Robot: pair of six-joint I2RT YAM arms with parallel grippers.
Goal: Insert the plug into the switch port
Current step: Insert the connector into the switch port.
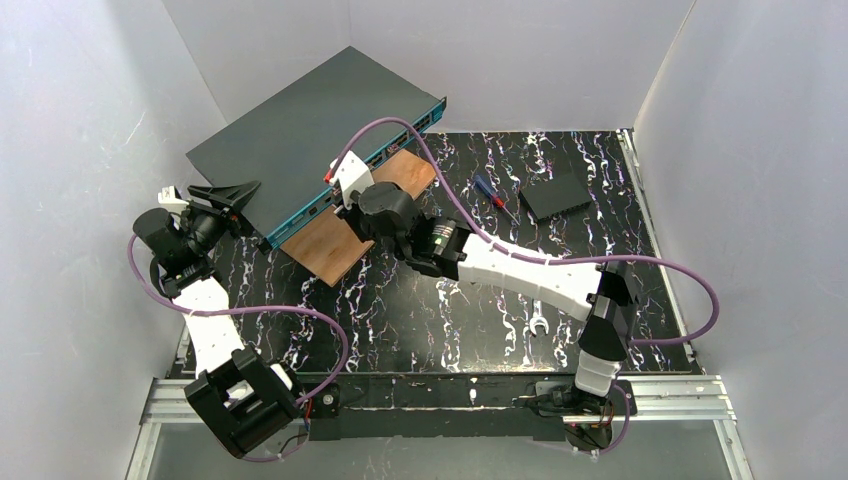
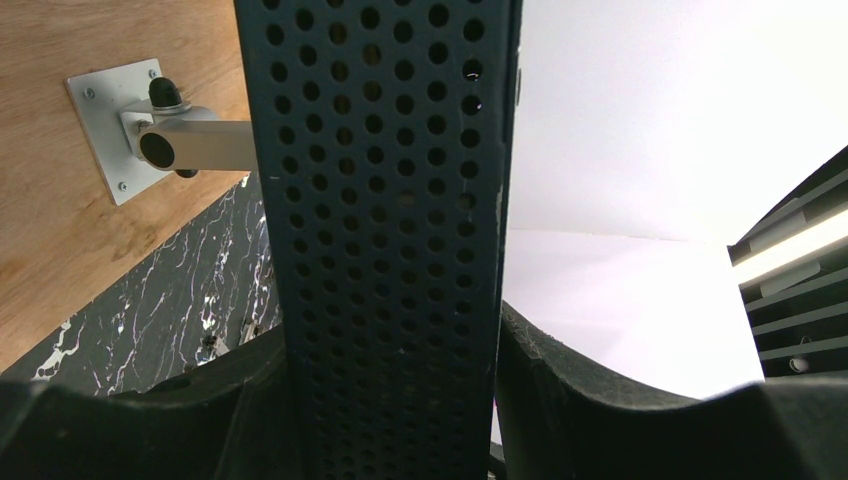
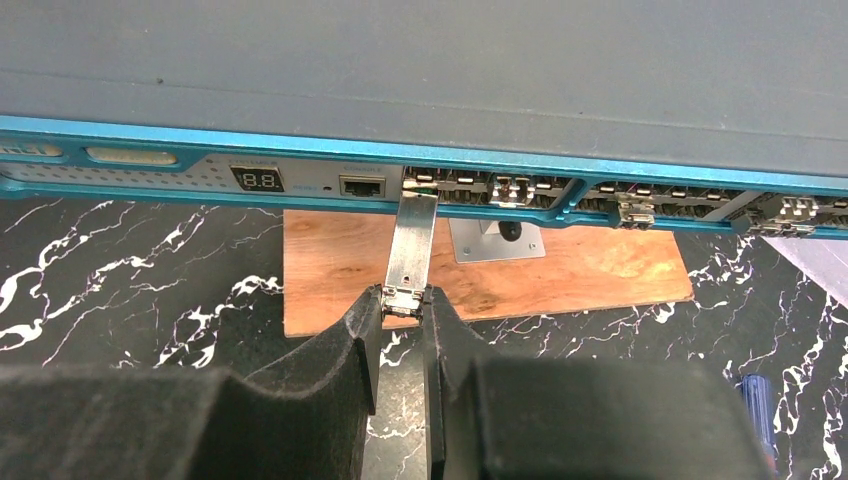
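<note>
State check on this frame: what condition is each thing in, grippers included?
switch: raised on a bracket above the wooden board
plug: tip at a port, body mostly outside
left gripper: shut on the switch's perforated end
right gripper: shut on the plug
screwdriver: lying flat on the table
small black box: lying flat, untouched
wrench: lying flat on the table

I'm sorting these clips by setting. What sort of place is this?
Probably a robot test booth: plain white walls close in a black marbled table, the left arm and right arm are bolted to a rail, and one switch is mounted over a wooden board.
</note>
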